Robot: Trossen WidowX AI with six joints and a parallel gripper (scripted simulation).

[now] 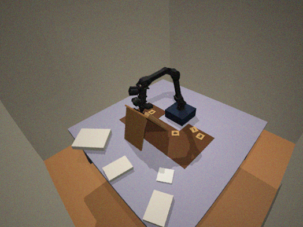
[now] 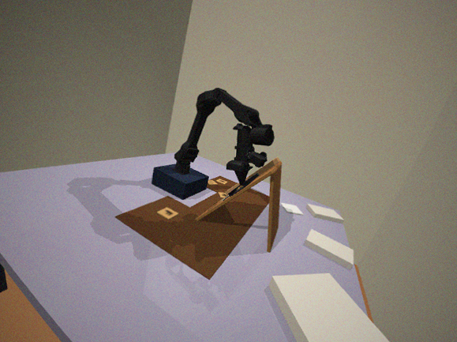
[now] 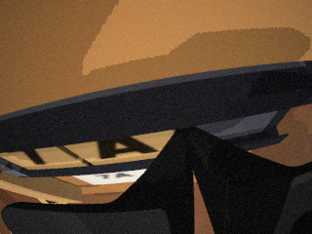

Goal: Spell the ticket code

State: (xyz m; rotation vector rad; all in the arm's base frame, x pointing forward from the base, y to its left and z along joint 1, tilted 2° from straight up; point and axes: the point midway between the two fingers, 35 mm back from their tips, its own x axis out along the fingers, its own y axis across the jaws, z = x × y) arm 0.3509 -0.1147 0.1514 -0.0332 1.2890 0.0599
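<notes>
The dark letter rail [image 2: 254,176] [image 3: 146,109] runs across the sloping face of a wooden board [image 1: 135,128] [image 2: 274,209], holding two tiles side by side: one reading "A" [image 3: 128,146] and, to its left in the wrist view, another [image 3: 36,157] whose letter is only partly visible. A bare stretch of channel lies to the right of the "A" in that view. Just below the rail, the white ticket [image 3: 114,176] shows characters resembling "7A", partly hidden behind the gripper.

The gripper [image 1: 142,112] [image 2: 242,183] [image 3: 186,136] points down at the rail, its fingertips together with nothing clamped between them. They reach the rail beside the "A" tile; whether they touch it cannot be told.

Four loose tiles lie outside the rail on and around a brown mat [image 1: 184,160] [image 2: 209,265]: one [image 1: 152,111] [image 2: 167,212] near the gripper, one [image 1: 175,133] beside the board's lower side, and a pair [image 1: 193,129] [image 1: 199,136] close together beyond. The arm stands on a navy base [image 1: 173,118] [image 2: 166,182]. Across the lavender counter [image 1: 224,129] [image 2: 74,209], behind the board, sit three cream blocks and a thin white square [image 1: 165,175] [image 2: 291,208].
</notes>
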